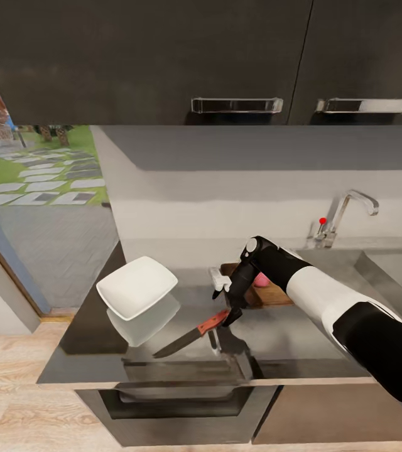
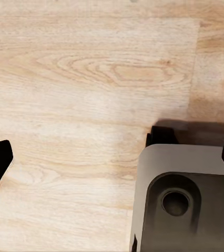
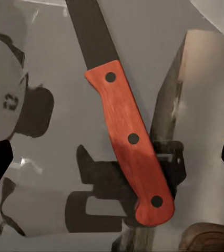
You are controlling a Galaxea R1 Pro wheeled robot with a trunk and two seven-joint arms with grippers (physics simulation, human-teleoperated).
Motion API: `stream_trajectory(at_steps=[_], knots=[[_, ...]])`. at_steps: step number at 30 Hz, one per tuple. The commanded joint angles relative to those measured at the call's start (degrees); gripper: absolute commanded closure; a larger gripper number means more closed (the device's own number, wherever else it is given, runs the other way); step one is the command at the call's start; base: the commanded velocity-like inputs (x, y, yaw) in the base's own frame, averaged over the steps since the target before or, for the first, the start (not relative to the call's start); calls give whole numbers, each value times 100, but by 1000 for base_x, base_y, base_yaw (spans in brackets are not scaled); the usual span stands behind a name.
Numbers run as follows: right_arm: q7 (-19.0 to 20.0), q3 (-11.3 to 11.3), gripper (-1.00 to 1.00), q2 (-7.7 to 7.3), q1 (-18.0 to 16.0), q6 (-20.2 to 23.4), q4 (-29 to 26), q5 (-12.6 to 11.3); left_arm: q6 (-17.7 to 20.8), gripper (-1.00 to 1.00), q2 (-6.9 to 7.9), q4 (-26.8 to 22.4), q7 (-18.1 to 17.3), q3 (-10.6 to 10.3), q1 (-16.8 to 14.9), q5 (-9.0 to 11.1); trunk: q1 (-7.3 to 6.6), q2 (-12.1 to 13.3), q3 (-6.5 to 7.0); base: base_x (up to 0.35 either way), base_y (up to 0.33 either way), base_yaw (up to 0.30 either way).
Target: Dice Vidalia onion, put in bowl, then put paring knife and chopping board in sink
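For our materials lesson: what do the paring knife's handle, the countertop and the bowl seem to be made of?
Paring knife handle: orange-red, grained, three dark rivets, probably stained wood. Countertop: glossy grey slab mirroring the bowl, perhaps polished stone or steel. Bowl: plain smooth white, likely ceramic.

A kitchen: faucet (image 1: 345, 216), glossy countertop (image 1: 289, 333), dark upper cabinets (image 1: 163, 56).

Even, diffuse rendered lighting; the glossy tabletop (image 1: 301, 333) mirrors the bowl (image 1: 137, 285) and shows soft shadows; slight overall blur.
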Motion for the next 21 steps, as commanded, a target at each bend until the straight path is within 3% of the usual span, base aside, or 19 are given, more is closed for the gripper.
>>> stream_trajectory(at_steps=[1, 21], knots=[[13, 9, -100, -2, -5, 27, -2, 10, -26, -100, -1, 19, 5, -20, -9, 35, 2, -5, -6, 84, 34, 0], [-243, 17, -100, 4, -5, 8, 40, -9, -8, -100, -1, 27, 5, -20, -9, 35, 2, -5, -46, 7, 3, 0]])
